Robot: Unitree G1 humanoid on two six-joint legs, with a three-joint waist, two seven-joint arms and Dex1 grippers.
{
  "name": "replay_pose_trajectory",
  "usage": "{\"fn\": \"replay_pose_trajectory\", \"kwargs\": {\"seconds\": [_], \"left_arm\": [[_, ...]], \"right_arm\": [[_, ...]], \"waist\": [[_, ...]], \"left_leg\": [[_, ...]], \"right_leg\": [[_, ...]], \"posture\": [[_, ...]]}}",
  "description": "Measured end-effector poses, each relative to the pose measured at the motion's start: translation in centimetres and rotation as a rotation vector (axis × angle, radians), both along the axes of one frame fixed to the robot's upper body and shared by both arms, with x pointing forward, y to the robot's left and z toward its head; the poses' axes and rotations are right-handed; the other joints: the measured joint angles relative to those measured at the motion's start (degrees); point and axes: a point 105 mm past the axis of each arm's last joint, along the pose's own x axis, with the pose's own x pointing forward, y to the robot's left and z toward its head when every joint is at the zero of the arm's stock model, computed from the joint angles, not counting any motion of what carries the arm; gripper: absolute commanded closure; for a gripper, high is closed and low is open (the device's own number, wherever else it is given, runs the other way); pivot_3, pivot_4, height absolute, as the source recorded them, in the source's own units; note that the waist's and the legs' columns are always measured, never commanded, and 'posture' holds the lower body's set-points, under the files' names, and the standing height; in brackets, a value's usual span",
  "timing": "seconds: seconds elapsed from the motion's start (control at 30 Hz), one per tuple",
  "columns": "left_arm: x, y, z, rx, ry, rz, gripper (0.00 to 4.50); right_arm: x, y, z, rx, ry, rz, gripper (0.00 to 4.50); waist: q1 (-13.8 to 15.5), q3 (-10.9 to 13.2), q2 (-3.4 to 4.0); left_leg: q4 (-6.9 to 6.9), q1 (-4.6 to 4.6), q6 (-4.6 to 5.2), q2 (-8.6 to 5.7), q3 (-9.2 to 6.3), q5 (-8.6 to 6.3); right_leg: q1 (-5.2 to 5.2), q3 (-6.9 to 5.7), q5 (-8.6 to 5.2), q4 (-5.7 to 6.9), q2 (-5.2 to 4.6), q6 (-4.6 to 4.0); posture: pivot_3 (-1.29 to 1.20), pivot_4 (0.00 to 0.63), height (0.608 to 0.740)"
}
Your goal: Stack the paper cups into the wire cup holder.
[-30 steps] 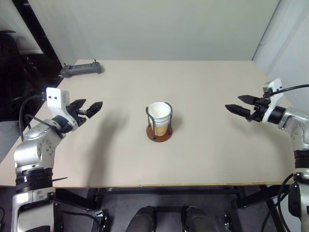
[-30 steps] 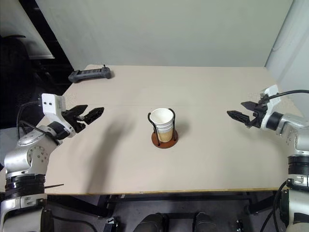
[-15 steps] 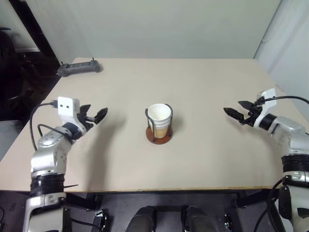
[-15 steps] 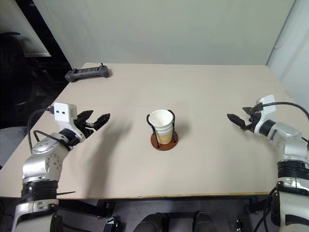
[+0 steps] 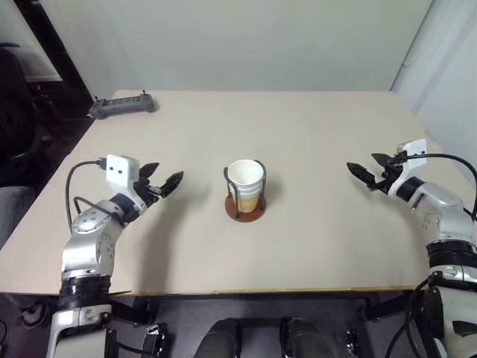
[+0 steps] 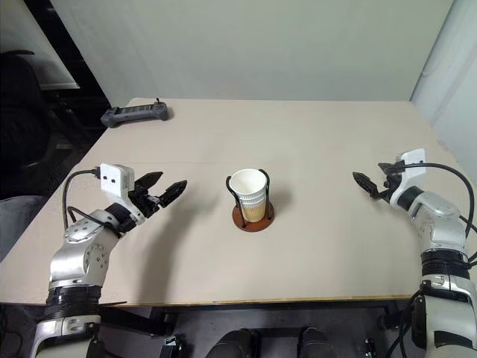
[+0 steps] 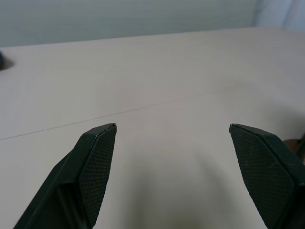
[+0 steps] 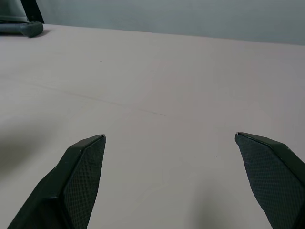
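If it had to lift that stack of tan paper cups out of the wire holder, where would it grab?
Probably at the rolled white rim of the tan paper cups, coming from above: two black wire loops of the wire holder flank the sides.

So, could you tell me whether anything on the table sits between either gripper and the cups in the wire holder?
Nothing visible does. The paper cups sit nested in the wire cup holder mid-table, with bare table between them and the open left gripper and open right gripper. The grey controller lies at the far left corner.

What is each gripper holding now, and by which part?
Nothing is held. The left gripper and the right gripper are both open and empty; the paper cups sit in the wire cup holder.
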Motion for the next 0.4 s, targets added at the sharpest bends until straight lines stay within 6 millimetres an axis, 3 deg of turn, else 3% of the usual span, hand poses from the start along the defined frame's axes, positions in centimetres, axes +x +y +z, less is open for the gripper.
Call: {"fn": "replay_pose_trajectory", "kwargs": {"seconds": [0.4], "left_arm": [[0.8, -0.2, 1.2, -0.029, -0.052, 0.043, 0.45]], "right_arm": [[0.7, 1.3, 0.3, -0.005, -0.029, 0.017, 0.00]], "waist": [[0.0, 0.0, 0.00]], "left_leg": [[0.00, -0.01, 0.00, 0.00, 0.01, 0.01]], "right_leg": [[0.01, -0.01, -0.01, -0.05, -0.01, 0.01]], "posture": [[0.00, 0.150, 0.740]]}}
